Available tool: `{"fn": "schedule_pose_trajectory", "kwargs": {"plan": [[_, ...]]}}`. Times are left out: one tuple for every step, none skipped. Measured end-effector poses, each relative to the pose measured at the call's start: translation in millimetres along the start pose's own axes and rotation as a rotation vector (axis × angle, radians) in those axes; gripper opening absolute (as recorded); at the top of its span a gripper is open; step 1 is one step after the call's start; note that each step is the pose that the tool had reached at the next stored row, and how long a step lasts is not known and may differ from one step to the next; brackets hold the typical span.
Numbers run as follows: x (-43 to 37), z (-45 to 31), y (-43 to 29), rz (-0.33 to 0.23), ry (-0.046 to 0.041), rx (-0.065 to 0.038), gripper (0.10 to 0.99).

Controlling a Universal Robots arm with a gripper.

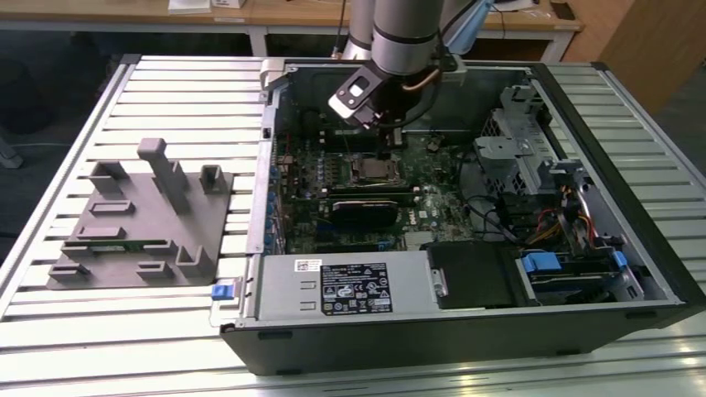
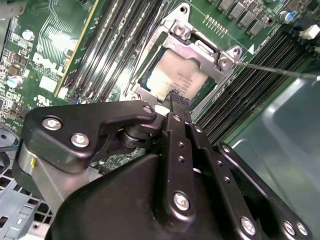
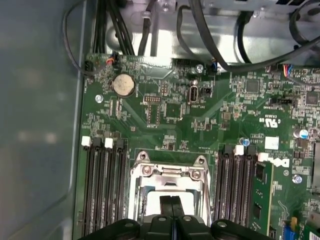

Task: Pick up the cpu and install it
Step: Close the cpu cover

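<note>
behind hand (image 2: 174, 97), cpu (image 2: 170, 75) half-hidden

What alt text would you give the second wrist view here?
The gripper, fingers together, has its tips over the silvery cpu, which lies inside the metal socket frame on the green motherboard. Black memory slots run along both sides.

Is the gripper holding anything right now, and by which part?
Nothing: the gripper is shut and empty, above the cpu lying in its socket.

silvery cpu (image 2: 170, 75), flat in socket (image 2: 222, 61)
</note>
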State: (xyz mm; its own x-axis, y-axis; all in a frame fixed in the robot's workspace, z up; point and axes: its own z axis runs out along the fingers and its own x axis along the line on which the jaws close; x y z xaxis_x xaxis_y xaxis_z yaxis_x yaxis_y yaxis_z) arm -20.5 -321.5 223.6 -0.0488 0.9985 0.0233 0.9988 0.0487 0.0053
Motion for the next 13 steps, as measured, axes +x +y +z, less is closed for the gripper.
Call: {"fn": "schedule_pose_trajectory", "kwargs": {"plan": [[-0.1,0.3,-1.1,0.0,0.0,0.0,0.118],[-0.1,0.6,-2.2,0.0,0.0,0.0,0.118],[-0.2,1.0,-3.3,0.0,0.0,0.0,0.118],[-0.5,1.2,-4.3,0.0,0.0,0.0,0.118],[-0.9,1.3,-4.8,0.0,0.0,0.0,0.118],[-1.1,1.5,-5.4,0.0,0.0002,0.0,0.118],[-1.3,1.6,-6.3,0.0,0.0001,0.0,0.118],[-1.4,1.7,-7.3,0.0,0.0001,0.0,0.118],[-1.5,2.1,-8.1,0.0,0.0001,0.0,0.118],[-1.5,2.6,-9.0,0.0,0.0,0.0,0.118],[-1.6,3.4,-10.0,0.0,0.0001,0.0,0.118],[-1.6,4.2,-11.6,0.0,0.0,0.0,0.118],[-1.5,5.0,-13.5,0.0,0.0001,0.0,0.118]]}}
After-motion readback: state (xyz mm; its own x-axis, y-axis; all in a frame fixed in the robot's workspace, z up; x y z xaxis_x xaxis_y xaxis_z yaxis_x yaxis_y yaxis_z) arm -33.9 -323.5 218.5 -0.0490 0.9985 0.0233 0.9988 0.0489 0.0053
